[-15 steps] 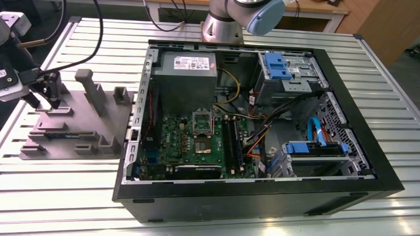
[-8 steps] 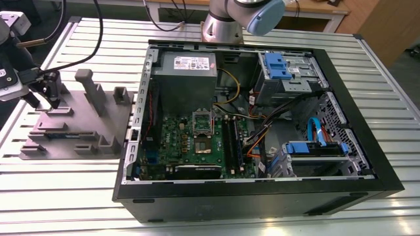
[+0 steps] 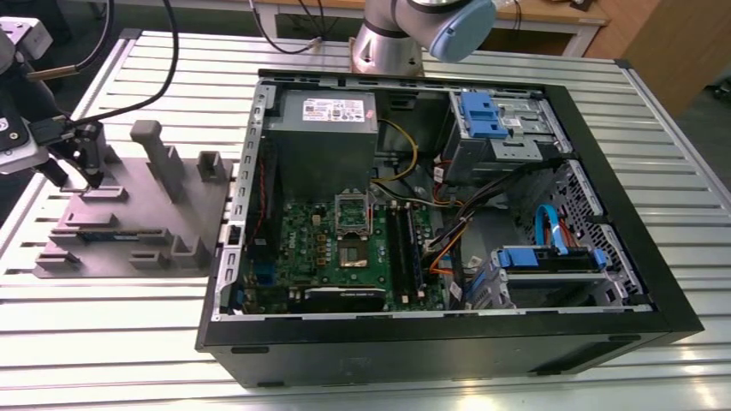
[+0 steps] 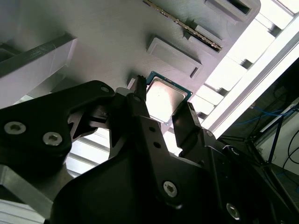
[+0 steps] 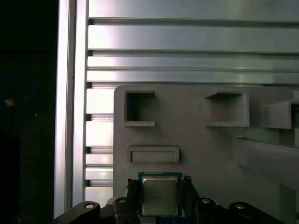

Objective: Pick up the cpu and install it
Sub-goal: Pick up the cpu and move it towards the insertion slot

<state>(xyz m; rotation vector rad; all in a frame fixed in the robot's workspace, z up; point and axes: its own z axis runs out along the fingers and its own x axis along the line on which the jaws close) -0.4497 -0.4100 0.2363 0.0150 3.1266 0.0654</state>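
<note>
Black gripper (image 5: 160, 183) fingers (image 5: 133, 198) are seen closest in both wrist views, spread apart with one standing on each side of the cpu (image 5: 159, 196). The cpu is thus found directly between the fingertips, not off to either side, and its edges are squared to the finger faces, so that two opposite sides are presented to them. In the second wrist view the cpu (image 4: 161, 99) is shown lying flat, silver top up, on the grey fixture plate (image 4: 107, 42), and nothing suggests it is lifted off. The gaps between chip and fingers are judged to be very narrow, and a firm pinch is not made out.

In the exterior view the gripper (image 3: 92, 178) is placed over the fixture plate (image 3: 137, 227) at the exterior view's left, on the slatted counter (image 3: 115, 342). The open computer case (image 3: 457, 342) with its green motherboard (image 3: 342, 248) is set well apart, toward the exterior view's right.
</note>
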